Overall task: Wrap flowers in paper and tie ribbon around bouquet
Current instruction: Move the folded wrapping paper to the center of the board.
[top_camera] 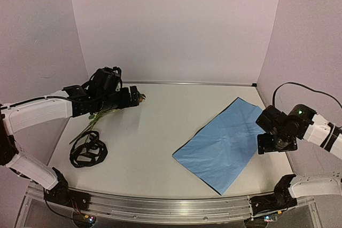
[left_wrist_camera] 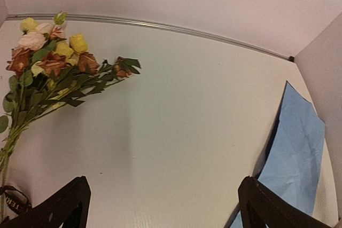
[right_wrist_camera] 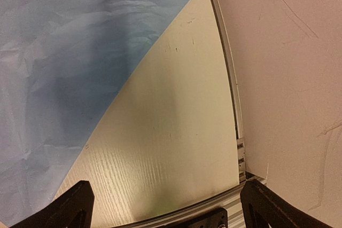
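Note:
The flowers [top_camera: 93, 124] lie on the table at the back left, thin green stems pointing toward the near edge. Their yellow, pink and orange blooms [left_wrist_camera: 48, 57] are at the far end. My left gripper [top_camera: 128, 99] hovers over the bloom end, open and empty [left_wrist_camera: 163, 209]. The black ribbon [top_camera: 88, 150] lies in a loose coil by the stem ends. The light-blue paper [top_camera: 224, 142] lies flat and diagonal on the right half, creased [right_wrist_camera: 59, 68]. My right gripper [top_camera: 273, 143] hangs above the paper's right edge, open, with nothing between its fingers [right_wrist_camera: 168, 209].
White walls close the table at the back and on both sides. A metal rail [top_camera: 160, 206] runs along the near edge, and its corner shows in the right wrist view [right_wrist_camera: 240, 158]. Bare table [top_camera: 160, 116] lies between the flowers and the paper.

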`<state>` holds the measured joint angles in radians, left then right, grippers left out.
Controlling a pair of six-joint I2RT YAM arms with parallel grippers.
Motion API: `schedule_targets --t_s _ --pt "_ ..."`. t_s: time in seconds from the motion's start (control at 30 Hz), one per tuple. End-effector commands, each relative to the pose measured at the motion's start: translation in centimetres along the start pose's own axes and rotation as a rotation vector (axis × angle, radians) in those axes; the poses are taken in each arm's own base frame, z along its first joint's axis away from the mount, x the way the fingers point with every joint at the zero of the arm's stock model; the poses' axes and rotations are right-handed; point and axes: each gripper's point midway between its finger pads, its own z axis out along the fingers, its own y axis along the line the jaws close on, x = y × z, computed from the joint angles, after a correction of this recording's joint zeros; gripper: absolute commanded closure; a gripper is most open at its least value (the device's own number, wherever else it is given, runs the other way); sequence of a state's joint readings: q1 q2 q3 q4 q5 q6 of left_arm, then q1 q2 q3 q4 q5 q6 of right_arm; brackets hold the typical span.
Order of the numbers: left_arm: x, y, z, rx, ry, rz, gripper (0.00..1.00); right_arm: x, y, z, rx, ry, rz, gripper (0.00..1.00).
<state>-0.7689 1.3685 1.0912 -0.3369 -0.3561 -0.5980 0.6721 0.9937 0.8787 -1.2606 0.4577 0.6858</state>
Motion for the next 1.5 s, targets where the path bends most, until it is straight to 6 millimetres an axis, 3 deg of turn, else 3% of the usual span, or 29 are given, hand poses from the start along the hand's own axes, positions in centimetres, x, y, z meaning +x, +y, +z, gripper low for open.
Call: schedule_targets --t_s 0.0,0.23,0.43,0.53,0.8,1.03,1.47 --pt "-0.8 -4.7 0.6 0.21 0.006 0.016 0.0 1.3 -0.6 1.2 0.025 0.101 0.075 0.02" --pt "4.6 -11.0 5.7 0.358 0.209 0.083 0.0 4.7 2.0 4.7 -0.143 0.326 0.356 0.02" --pt "9.1 -15.2 9.1 0.465 0.329 0.097 0.0 5.6 3.8 7.1 -0.235 0.399 0.517 0.02" --pt "11.0 -16.1 10.4 0.482 0.379 0.109 0.0 5.5 4.5 8.2 -0.254 0.389 0.542 0.02" --pt "16.5 -16.4 12.1 0.457 0.511 0.136 0.03 3.4 6.9 11.0 -0.335 0.383 0.669 0.02" --pt "19.3 -15.8 12.4 0.433 0.587 0.102 0.13 2.2 9.3 12.4 -0.396 0.437 0.73 0.03" --pt "20.2 -14.7 12.9 0.365 0.61 0.069 0.29 0.2 13.7 12.5 -0.521 0.582 0.729 0.28"
